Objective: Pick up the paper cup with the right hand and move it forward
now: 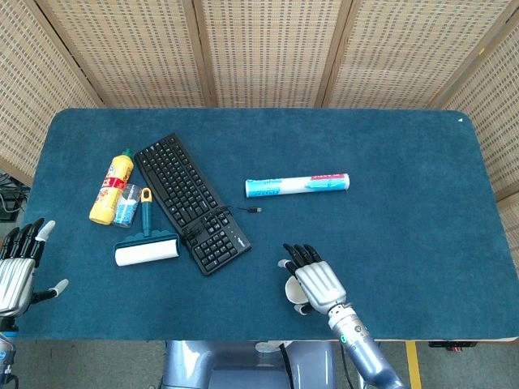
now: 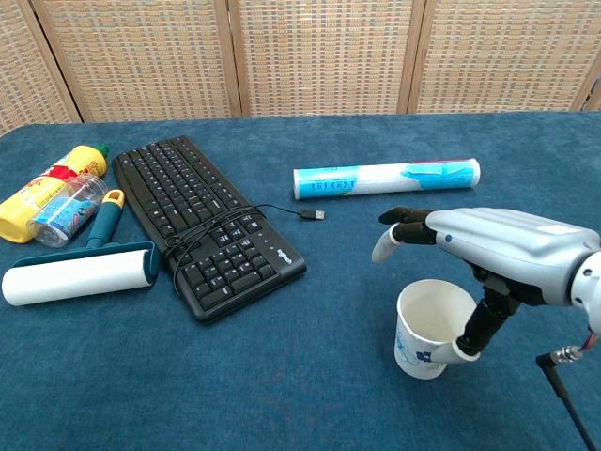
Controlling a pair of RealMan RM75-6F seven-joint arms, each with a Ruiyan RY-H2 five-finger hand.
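A white paper cup point(image 2: 424, 331) with a small blue flower print stands upright near the table's front edge. My right hand point(image 2: 488, 249) is spread over its mouth, fingers stretched out past the far rim and the thumb tip touching the cup's near wall; it does not grip the cup. From the head view the right hand point(image 1: 315, 279) hides part of the cup point(image 1: 289, 292), of which about half shows on its left. My left hand point(image 1: 18, 271) hangs off the table's front left corner with fingers apart and nothing in it.
A black keyboard point(image 1: 190, 202) with a coiled cable lies left of centre. Beside it are a lint roller point(image 1: 147, 249), a yellow bottle point(image 1: 112, 188) and a clear plastic bottle point(image 1: 127, 206). A white-and-blue roll point(image 1: 297, 185) lies beyond the cup.
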